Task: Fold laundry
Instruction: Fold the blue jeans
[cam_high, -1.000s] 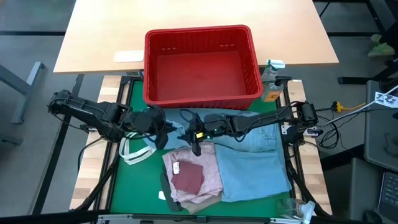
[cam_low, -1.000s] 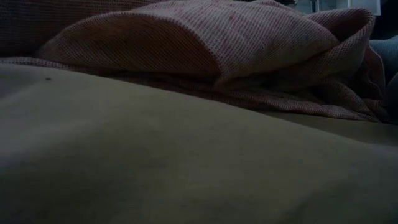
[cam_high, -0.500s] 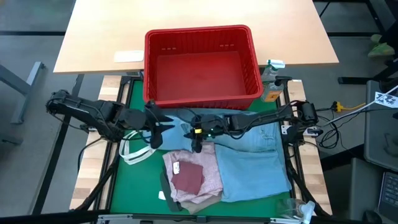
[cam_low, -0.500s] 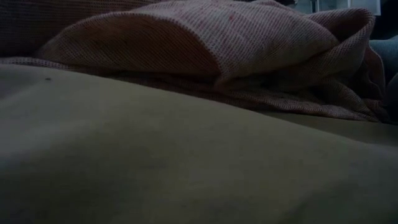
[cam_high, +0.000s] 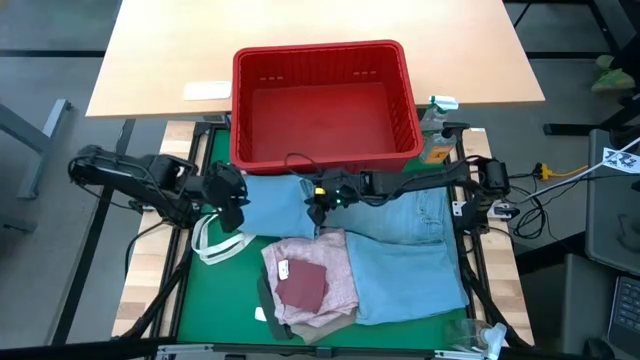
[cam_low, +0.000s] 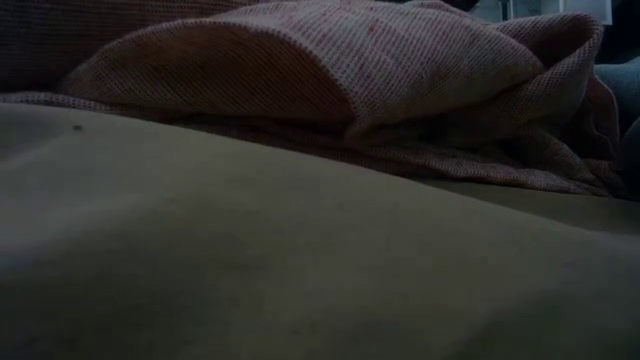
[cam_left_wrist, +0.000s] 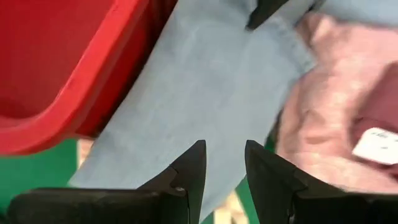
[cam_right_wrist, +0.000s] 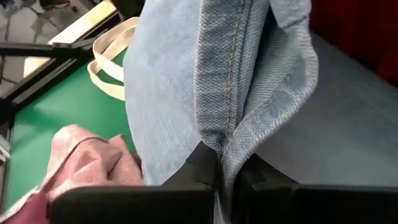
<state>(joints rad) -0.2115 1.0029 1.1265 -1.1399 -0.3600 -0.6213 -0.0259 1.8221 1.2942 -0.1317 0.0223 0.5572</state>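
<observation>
Light blue denim jeans (cam_high: 400, 250) lie spread on the green mat in front of the red basket. One leg (cam_high: 272, 205) reaches toward the table's left. A folded mottled pink top (cam_high: 310, 280) lies on beige trousers (cam_low: 300, 270) at the near middle, and both fill the low view. My right gripper (cam_high: 320, 207) is shut on the jeans at the middle of the table. My left gripper (cam_left_wrist: 224, 165) stands open at the left end of the jeans leg, with nothing between its fingers. In the high view my left gripper (cam_high: 238, 208) is just left of that leg. My right gripper pinches a folded, seamed edge of the jeans (cam_right_wrist: 224, 134) between its two fingers. Several denim layers bunch at the pinch. The fingers slant downward from the table's right side. The held fold is raised a little, while the rest of the jeans lies on the mat.
The red basket (cam_high: 325, 105) stands close behind both grippers, its near wall right by the jeans. A white tote bag's handles (cam_high: 215, 245) lie on the mat by my left gripper. Bottles (cam_high: 437, 130) stand at the basket's right.
My left gripper has opened, let go of the jeans leg and drawn back toward the table's left edge. The leg now lies flat and spread out where it was bunched. My right gripper has moved toward the far edge with its fold and rolled its wrist.
</observation>
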